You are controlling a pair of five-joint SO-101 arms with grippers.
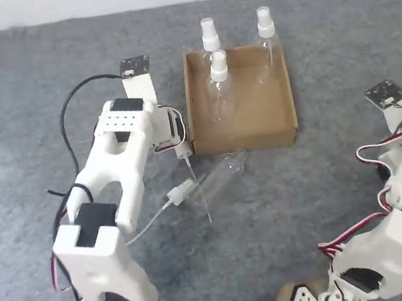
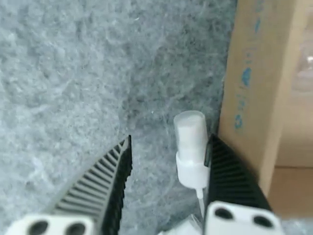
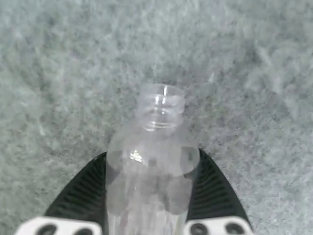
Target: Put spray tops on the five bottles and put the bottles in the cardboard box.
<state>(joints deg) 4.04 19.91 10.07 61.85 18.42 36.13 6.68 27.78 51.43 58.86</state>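
Between right jaws, capless bottle (image 3: 149,169).

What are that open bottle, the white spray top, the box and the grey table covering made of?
The open bottle looks like clear glossy plastic: the covering shows through it and it glints. The spray top seems smooth, opaque white plastic. The cardboard box is matte brown card. The covering is grey and fuzzy, maybe felt or carpet.

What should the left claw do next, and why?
Probably close the left claw on the spray top: it sits between its open jaws, beside the cardboard box. The right claw grips a bottle whose neck is bare, so that top seems needed there.
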